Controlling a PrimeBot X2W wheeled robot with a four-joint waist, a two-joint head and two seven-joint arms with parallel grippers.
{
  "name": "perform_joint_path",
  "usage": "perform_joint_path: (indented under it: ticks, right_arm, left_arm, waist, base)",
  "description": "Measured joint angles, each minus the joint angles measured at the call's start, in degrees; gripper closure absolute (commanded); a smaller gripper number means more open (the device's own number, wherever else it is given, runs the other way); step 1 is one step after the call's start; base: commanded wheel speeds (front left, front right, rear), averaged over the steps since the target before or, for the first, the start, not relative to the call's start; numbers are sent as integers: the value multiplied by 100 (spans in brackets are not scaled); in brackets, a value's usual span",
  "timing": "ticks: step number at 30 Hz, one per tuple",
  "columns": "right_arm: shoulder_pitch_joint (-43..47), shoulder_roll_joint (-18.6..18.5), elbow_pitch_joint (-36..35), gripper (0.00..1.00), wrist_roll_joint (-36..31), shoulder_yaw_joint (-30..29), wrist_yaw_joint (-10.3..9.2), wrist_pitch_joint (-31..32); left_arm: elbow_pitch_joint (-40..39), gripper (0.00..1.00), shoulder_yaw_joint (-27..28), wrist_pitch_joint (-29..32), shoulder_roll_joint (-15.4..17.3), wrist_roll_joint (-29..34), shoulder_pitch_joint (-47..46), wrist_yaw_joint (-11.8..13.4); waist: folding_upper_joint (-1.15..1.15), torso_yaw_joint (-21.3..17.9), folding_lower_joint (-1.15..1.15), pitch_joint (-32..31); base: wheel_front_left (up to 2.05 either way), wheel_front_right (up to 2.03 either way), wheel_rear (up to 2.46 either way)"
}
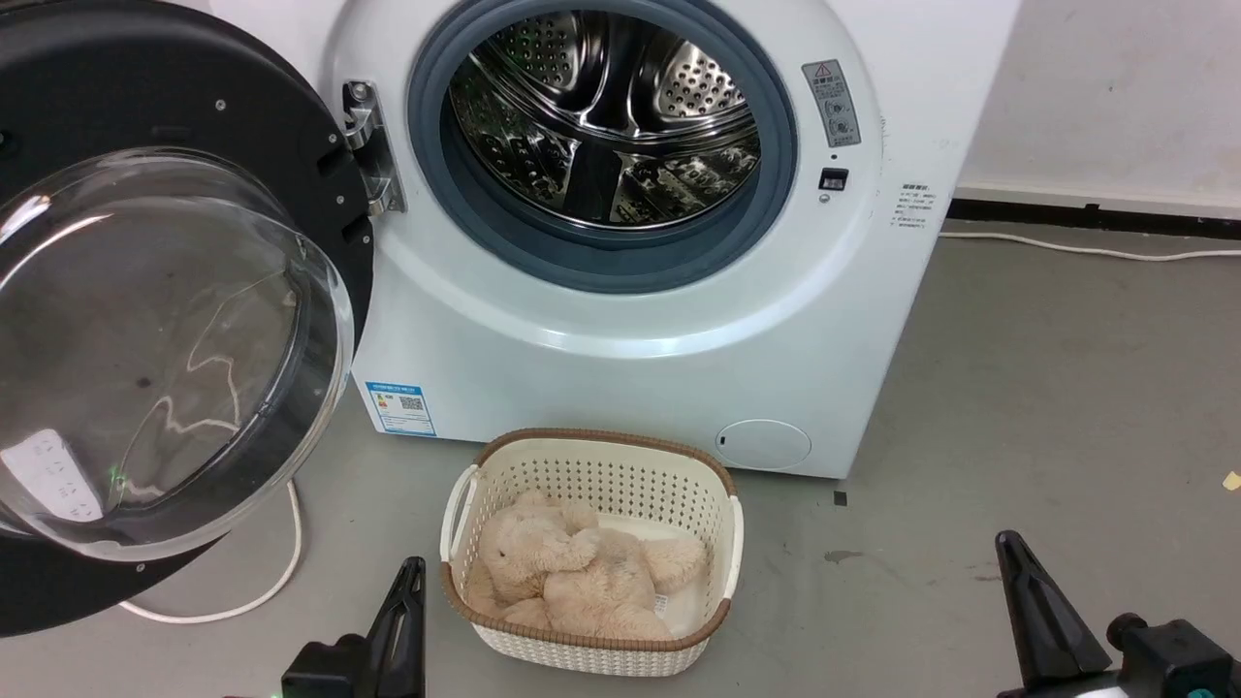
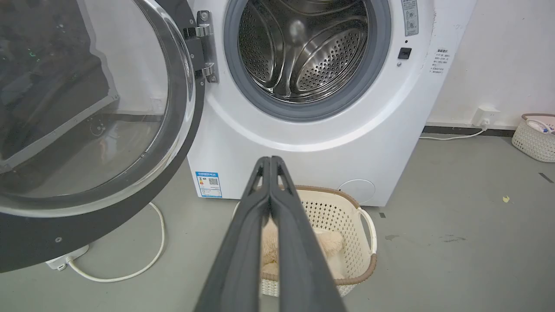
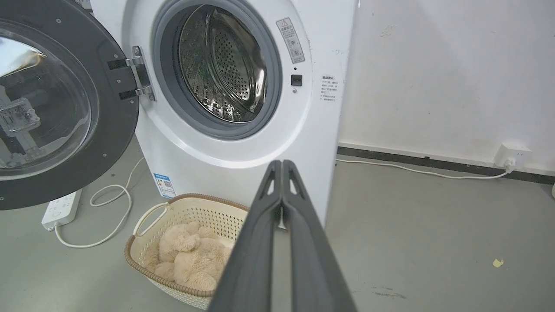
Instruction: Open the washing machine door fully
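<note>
The washing machine door stands swung out on its left-hand hinge, glass bowl bulging forward — it fills the left side. The drum mouth gapes open, nothing before it. Below it a basket (a plush toy lies inside) sits just before the front of the machine. A white cable loops under the door. Right of the basket the grey floor offers open passage up to the wall.

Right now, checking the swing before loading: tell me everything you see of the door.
The door is a round black disc with a bulging clear glass bowl at its centre. It stands wide open, left of the machine, held by a metal hinge, its inner side facing the robot. Only the hinge touches it.
</note>
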Motion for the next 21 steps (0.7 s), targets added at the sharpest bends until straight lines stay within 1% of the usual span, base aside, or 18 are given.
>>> perform_joint_path:
  ticks: [21]
  right_arm:
    - [-114,0,-1,100,-71,67,0,234]
  left_arm:
    - [-73,100,172,235,-45,153,-100,-100]
  waist:
    - [0,-64,0,21]
  base:
    - [0,0,0]
